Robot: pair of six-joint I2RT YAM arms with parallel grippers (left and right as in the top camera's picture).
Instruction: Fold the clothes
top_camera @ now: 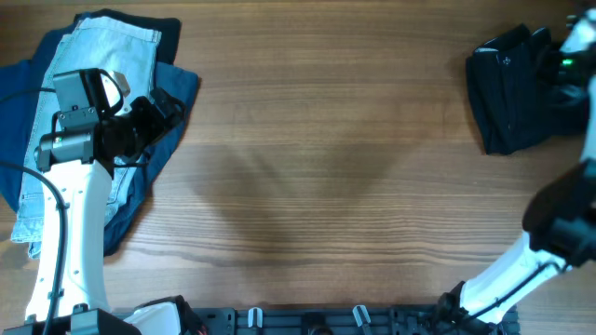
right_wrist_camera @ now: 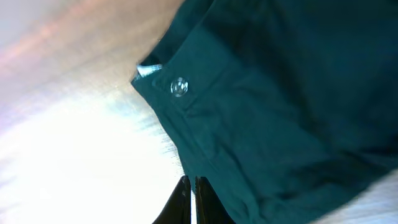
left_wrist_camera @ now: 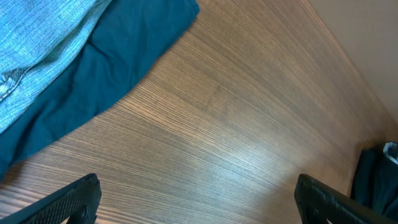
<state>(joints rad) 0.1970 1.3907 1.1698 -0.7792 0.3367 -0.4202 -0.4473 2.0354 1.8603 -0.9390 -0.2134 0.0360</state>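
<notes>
**Item 1: black shorts** point(top_camera: 507, 88). One pair, plain dark fabric, gathered in a compact creased heap at the far right end of the table point(top_camera: 326, 140). The right wrist view shows a waistband corner with one clear snap button point(right_wrist_camera: 179, 86). A sliver of pale lining point(right_wrist_camera: 149, 70) shows just beside the button.

**Item 2: right gripper** point(right_wrist_camera: 192, 180). It sits at the black shorts, with its tips in the air above the cloth. The jaws are clenched together with only a thin bright line between them. Whether any fabric is pinched there cannot be told.

**Item 3: right arm** point(top_camera: 559, 233). White and black, it stands on the near right side of the black shorts.

**Item 4: table surface**. Bare wood grain stretches away to the left of the black shorts.

**Item 5: left gripper** point(left_wrist_camera: 198, 183). It is well apart from the black shorts, far to their left. The jaws are released and spread wide, with nothing between them but wood below.

**Item 6: navy garment** point(top_camera: 177, 102). It lies at the opposite end from the black shorts, spread flat, and its right edge lies under the left gripper in the overhead view.

**Item 7: denim shorts** point(top_camera: 112, 56). Light wash, lying on top of the navy garment, and the item farthest from the black shorts
</notes>
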